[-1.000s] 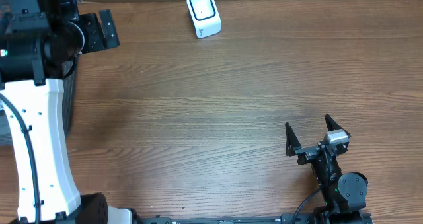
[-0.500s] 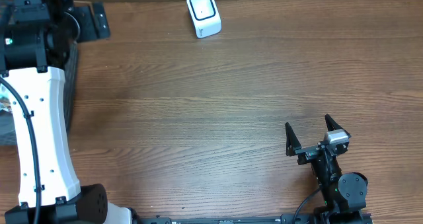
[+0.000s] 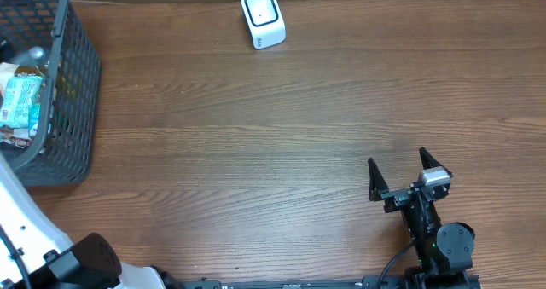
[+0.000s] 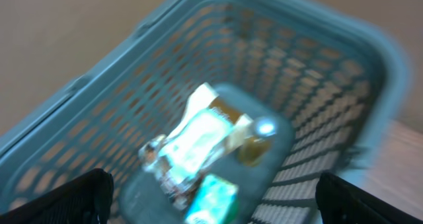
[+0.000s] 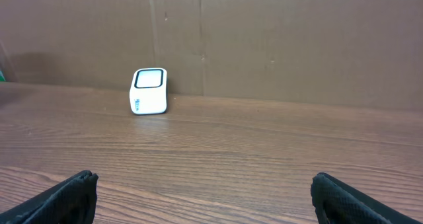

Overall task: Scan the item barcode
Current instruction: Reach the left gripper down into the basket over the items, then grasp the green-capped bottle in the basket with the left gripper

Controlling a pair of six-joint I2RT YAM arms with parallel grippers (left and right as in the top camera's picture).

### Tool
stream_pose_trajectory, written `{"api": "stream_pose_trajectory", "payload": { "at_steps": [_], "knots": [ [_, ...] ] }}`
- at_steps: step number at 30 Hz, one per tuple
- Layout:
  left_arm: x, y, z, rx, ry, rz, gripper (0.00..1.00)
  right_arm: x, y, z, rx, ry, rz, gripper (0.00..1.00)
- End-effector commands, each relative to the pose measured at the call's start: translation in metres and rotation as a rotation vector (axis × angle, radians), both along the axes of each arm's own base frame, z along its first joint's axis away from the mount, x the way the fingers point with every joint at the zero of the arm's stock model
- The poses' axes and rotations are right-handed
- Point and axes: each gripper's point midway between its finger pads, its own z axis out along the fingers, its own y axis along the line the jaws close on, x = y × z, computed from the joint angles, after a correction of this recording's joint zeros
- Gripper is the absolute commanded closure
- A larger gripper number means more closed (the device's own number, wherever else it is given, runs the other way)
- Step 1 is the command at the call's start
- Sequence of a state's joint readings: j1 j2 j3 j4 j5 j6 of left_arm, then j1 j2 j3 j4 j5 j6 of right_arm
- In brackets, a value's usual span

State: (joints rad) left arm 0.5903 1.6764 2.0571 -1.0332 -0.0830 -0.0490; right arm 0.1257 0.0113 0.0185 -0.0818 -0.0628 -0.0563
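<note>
Overhead view, left edge: a mesh basket [image 3: 81, 84] stands at the left edge of the table [image 3: 281, 135]. It holds a green-and-white packet [image 3: 19, 101] and a capped bottle [image 3: 37, 54]. The item to scan lies among these, and none is lifted out.
Left wrist view: the left gripper [image 4: 211, 184] hangs over the basket's open top with its fingers wide apart and empty. It is judged to be posed for reaching down. The picture is blurred.
Far edge, middle: the white barcode scanner [image 3: 262, 18] stands alone, free for presenting an item.
Near right corner: the right gripper [image 3: 398, 180] has its jaws apart and empty. It is well apart from the scanner and judged parked.
Change: the left arm's dark wrist hid the basket a moment ago, and the basket now shows. The scanner and right gripper are unmoved.
</note>
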Motion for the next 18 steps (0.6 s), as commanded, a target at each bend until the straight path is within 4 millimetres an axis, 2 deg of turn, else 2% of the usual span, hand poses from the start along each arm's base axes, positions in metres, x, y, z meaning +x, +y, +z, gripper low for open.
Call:
{"api": "stream_pose_trajectory", "payload": {
  "at_steps": [1,4,7,8,13,18],
  "knots": [
    [-0.011,0.023,-0.022,-0.066,0.044,0.034,0.00,0.001,-0.002,-0.003,-0.005,-0.001,-0.012,0.00],
    [-0.009,0.028,-0.057,-0.140,0.128,-0.024,0.00,0.001,-0.002,-0.003,-0.005,-0.001,-0.012,0.00],
    [0.003,0.020,-0.096,-0.225,0.208,-0.143,0.00,0.001,-0.002,-0.003,-0.005,-0.001,-0.012,0.00],
    [0.009,0.014,-0.119,-0.275,0.250,-0.206,0.00,0.001,-0.002,-0.003,-0.005,-0.001,-0.012,0.00],
    [0.013,0.004,-0.183,-0.434,0.373,-0.277,0.01,0.001,-0.002,-0.003,-0.005,-0.001,-0.012,0.00],
    [0.010,-0.001,-0.232,-0.541,0.473,-0.303,0.00,0.001,-0.002,-0.003,-0.005,-0.001,-0.012,0.00]
  ]
}}
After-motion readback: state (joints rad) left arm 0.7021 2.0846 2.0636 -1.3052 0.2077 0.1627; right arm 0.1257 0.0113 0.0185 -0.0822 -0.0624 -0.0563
